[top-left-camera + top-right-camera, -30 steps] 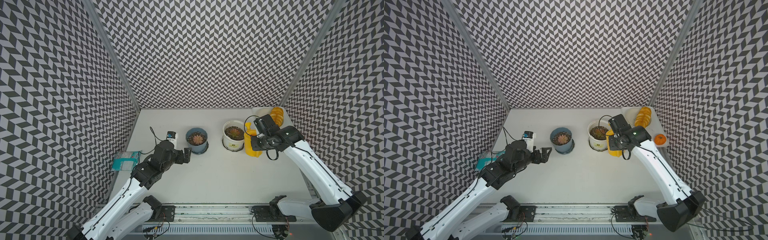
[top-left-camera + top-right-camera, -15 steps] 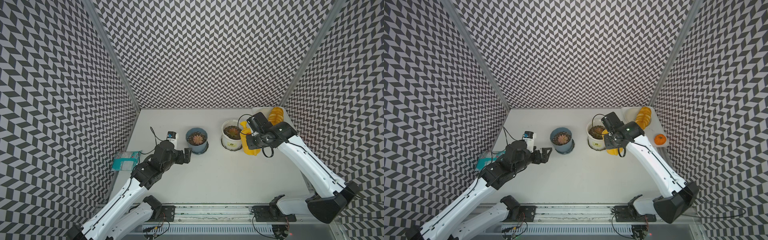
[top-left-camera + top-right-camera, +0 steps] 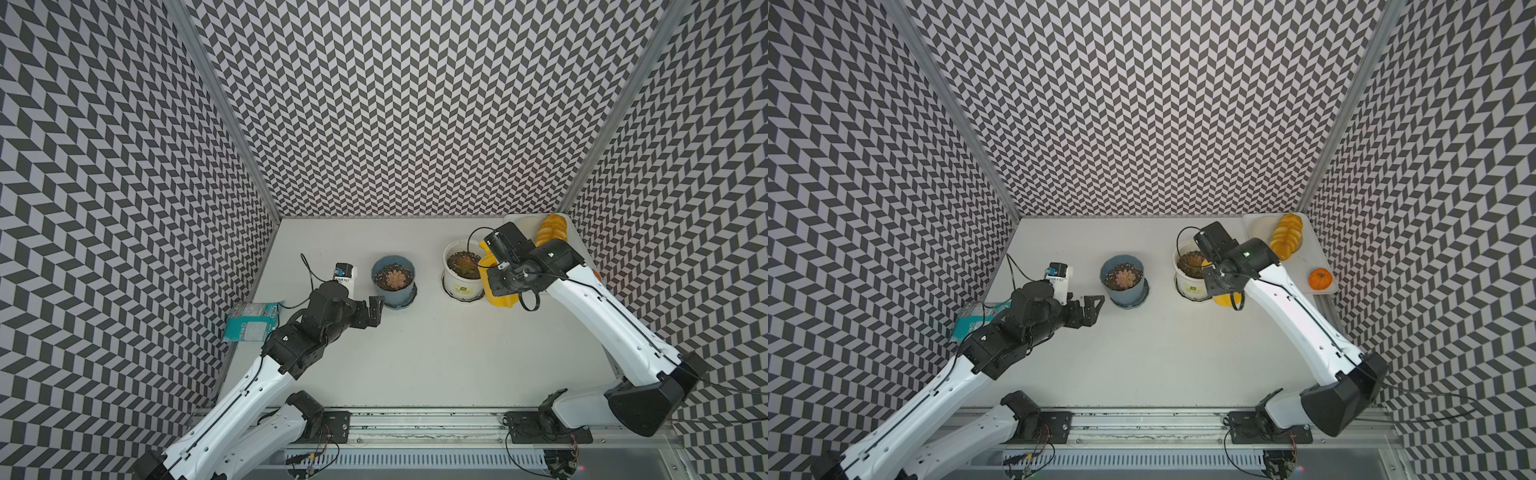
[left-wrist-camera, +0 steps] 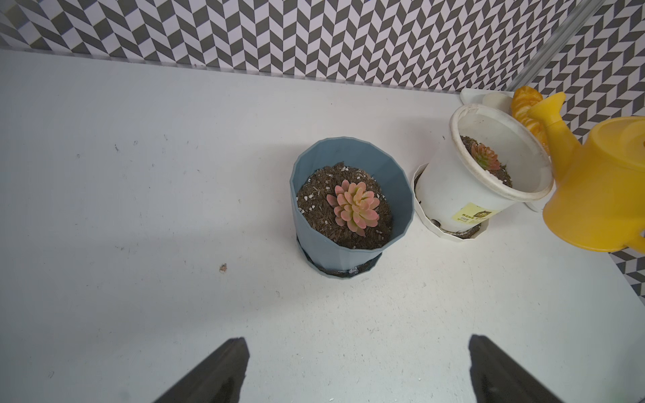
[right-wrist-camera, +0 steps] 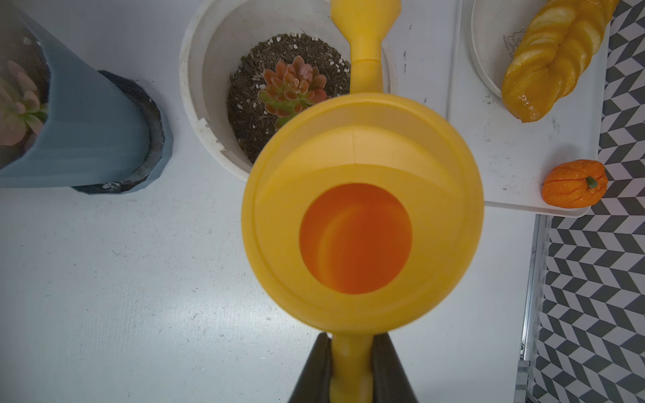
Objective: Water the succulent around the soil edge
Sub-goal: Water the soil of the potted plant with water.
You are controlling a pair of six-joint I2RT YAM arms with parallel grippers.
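Right gripper [image 5: 350, 370] pinching the yellow watering can [image 5: 363, 209] by its handle

Spout sits over the white pot [image 5: 209, 87] just ahead of it; the succulent [image 4: 353, 206] with its soil edge [image 4: 316, 195] is in that pot, another one in the blue-grey pot right ahead of the wide-spread, empty left gripper [image 4: 356, 373].

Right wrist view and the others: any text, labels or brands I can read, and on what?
"SWEET", then cut off: printed on the plate under the bread.
Yellow label on the white pot: print too small to read.
Teal packet at the table's edge: print blurred, unreadable.
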